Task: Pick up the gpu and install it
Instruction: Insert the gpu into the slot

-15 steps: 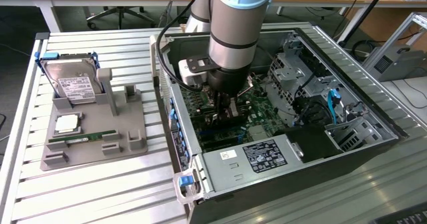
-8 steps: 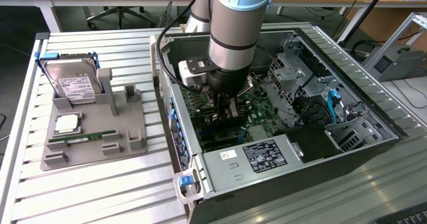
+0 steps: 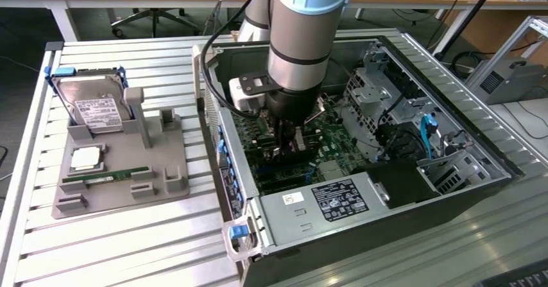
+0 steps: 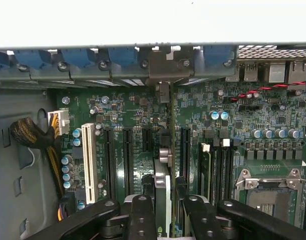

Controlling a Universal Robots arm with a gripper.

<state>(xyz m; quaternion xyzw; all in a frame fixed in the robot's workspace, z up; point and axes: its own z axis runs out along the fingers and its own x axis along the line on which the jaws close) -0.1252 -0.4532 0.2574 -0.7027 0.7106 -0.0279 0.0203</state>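
The gpu (image 4: pixel 164 165) stands on edge inside the open PC case (image 3: pixel 479 152), seen edge-on in the wrist view. It runs along a black expansion slot of the green motherboard (image 4: pixel 127 107). Its silver end bracket (image 4: pixel 165 65) sits against the case's rear slot openings. My gripper (image 4: pixel 166 215) reaches straight down into the case, and its black fingers (image 4: pixel 141 217) press on both faces of the card. In the exterior view the gripper (image 3: pixel 289 142) is low over the motherboard, with the dark card (image 3: pixel 297 151) between the fingers. Whether the card's lower edge is fully seated is hidden.
A grey fixture (image 3: pixel 163 171) on the slatted table at the exterior view's left holds a hard drive (image 3: pixel 94 104), a CPU (image 3: pixel 86 158) and a RAM stick (image 3: pixel 107 176). Inside the case are a power supply (image 3: pixel 334 200), drive cages (image 3: pixel 376 88), a white slot (image 4: pixel 88 162) and the CPU socket (image 4: pixel 265 192).
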